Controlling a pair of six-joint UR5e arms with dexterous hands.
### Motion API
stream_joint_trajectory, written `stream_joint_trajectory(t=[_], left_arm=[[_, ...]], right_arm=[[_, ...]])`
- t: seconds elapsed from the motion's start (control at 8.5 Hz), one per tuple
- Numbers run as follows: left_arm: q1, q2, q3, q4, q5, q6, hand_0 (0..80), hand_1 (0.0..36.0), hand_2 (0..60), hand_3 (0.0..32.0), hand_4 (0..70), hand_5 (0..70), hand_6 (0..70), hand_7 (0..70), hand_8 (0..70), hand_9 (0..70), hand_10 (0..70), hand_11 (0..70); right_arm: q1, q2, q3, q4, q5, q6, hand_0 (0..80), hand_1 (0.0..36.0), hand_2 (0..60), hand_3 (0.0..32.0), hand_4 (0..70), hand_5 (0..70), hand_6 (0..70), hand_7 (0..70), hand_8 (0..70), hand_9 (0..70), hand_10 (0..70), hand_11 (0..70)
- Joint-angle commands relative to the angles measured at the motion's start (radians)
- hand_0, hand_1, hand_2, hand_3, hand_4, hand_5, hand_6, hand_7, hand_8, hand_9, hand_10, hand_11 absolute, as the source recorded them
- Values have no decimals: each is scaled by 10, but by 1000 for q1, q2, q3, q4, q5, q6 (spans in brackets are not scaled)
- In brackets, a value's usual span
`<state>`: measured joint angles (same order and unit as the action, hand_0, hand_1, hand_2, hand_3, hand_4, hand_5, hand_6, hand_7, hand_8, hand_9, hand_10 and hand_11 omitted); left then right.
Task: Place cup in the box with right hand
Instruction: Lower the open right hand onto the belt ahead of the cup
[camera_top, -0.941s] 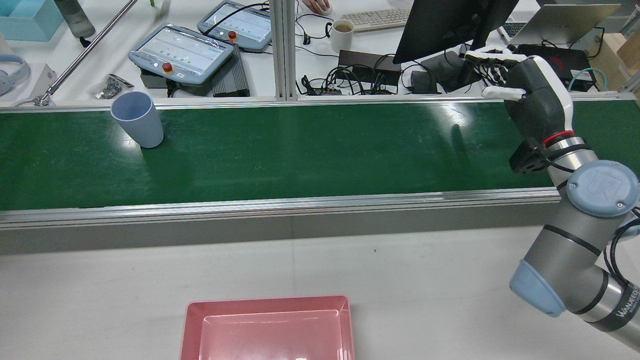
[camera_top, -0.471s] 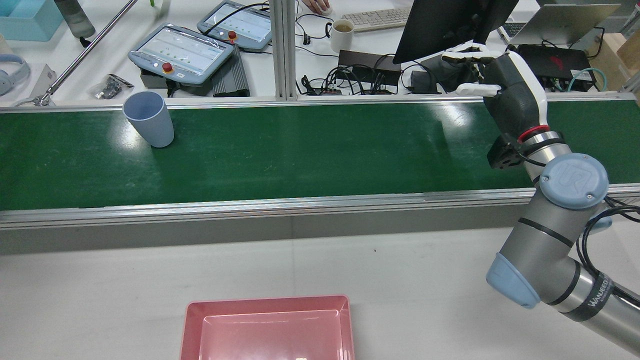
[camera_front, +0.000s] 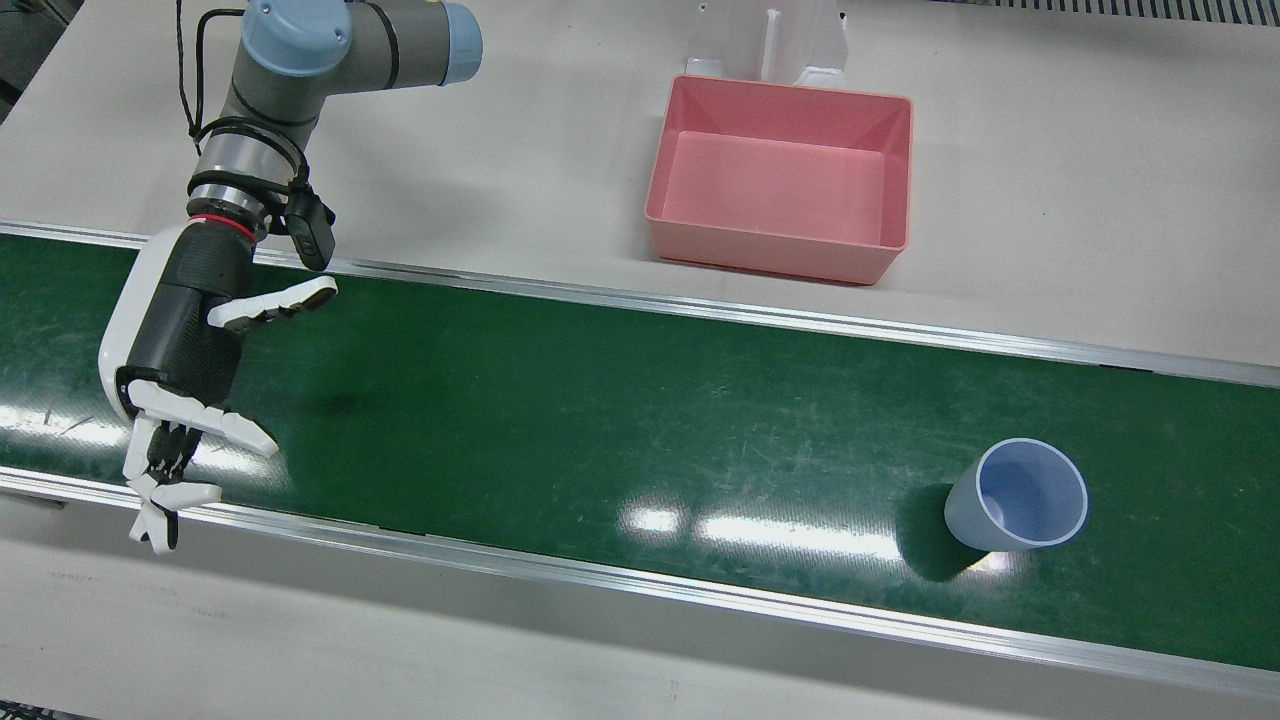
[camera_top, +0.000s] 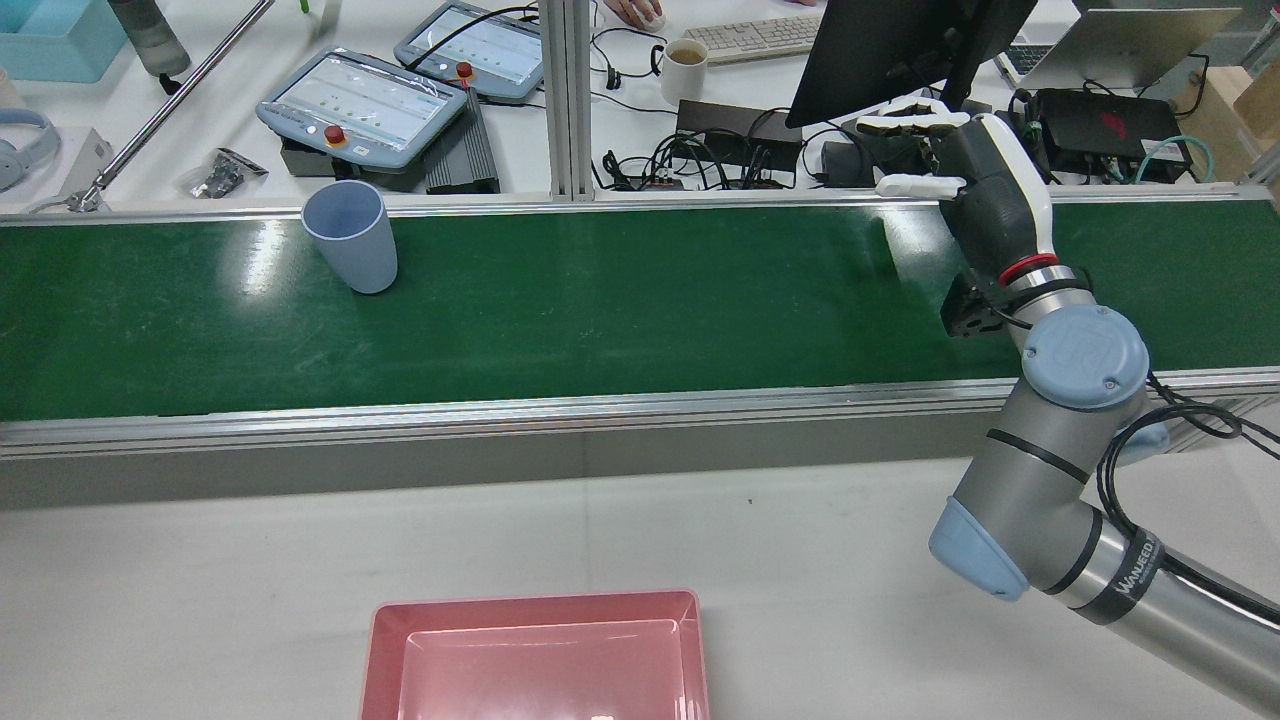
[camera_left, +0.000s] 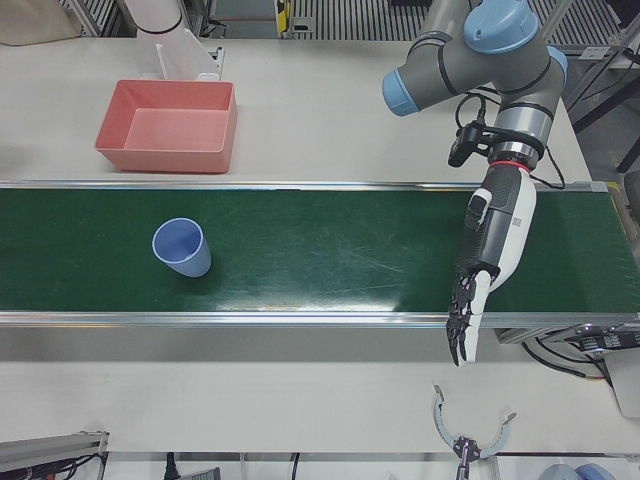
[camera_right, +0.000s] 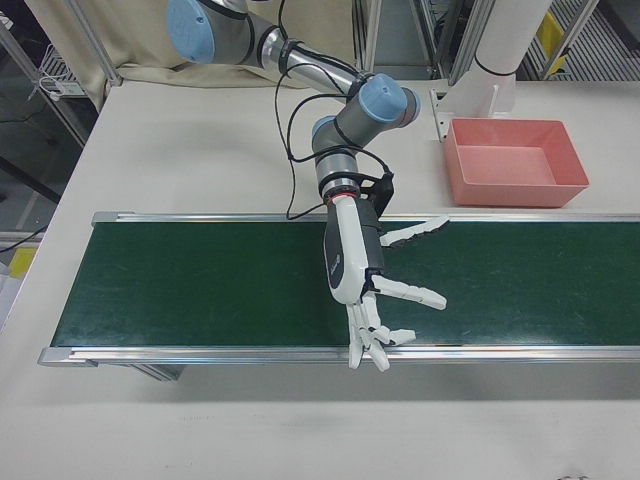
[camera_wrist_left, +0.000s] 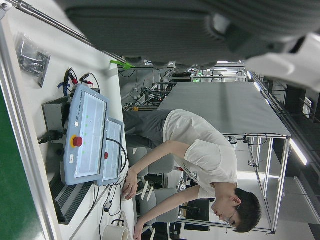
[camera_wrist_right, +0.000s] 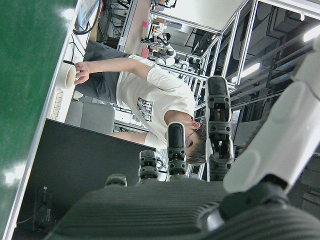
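Spread wide and holding nothing, the right hand is seen above the far edge of the long green belt, with its white fingers stretched out past the belt's silver rail. In the front view the same right hand is shown on the picture's left side, and its fingertips reach over the rail nearest the camera. The thumb is held out to the side, apart from the other fingers.

The pale blue plastic cup is stood upright on the green belt, well apart from the right hand, close to the belt's far edge in the rear view. Its mouth is turned upward and nothing can be seen inside it.

The pink plastic box is set on the white table beside the belt, on the robot's side, and it is apart from both the cup and the hand. Its flat floor is bare.

The left hand is glimpsed only as a dark blurred shape at the top of its own camera's picture, but it is open.
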<state>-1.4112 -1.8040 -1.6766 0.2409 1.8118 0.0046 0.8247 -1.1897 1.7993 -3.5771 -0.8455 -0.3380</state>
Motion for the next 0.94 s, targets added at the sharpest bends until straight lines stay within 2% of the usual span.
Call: stream_joint_trajectory(t=[0.0, 0.12, 0.35, 0.59, 0.82], left_arm=[[0, 0, 0, 0, 0, 0, 0, 0, 0, 0, 0, 0, 0, 0, 0, 0, 0, 0], [0, 0, 0, 0, 0, 0, 0, 0, 0, 0, 0, 0, 0, 0, 0, 0, 0, 0], [0, 0, 0, 0, 0, 0, 0, 0, 0, 0, 0, 0, 0, 0, 0, 0, 0, 0], [0, 0, 0, 0, 0, 0, 0, 0, 0, 0, 0, 0, 0, 0, 0, 0, 0, 0], [0, 0, 0, 0, 0, 0, 0, 0, 0, 0, 0, 0, 0, 0, 0, 0, 0, 0]], right_arm=[[-19, -10, -9, 11, 3, 5, 462, 0, 0, 82, 428, 0, 67, 453, 41, 147, 0, 0], [-24, -16, -9, 23, 3, 5, 461, 0, 0, 90, 385, 2, 61, 417, 40, 138, 0, 0], [-33, -40, -38, 88, 3, 8, 458, 0, 0, 96, 361, 3, 57, 393, 40, 133, 0, 0], [-33, -44, -38, 103, 5, 8, 456, 0, 0, 98, 343, 3, 54, 371, 37, 125, 0, 0], [-33, -44, -41, 103, 5, 4, 458, 0, 0, 92, 377, 2, 58, 397, 38, 132, 0, 0]])
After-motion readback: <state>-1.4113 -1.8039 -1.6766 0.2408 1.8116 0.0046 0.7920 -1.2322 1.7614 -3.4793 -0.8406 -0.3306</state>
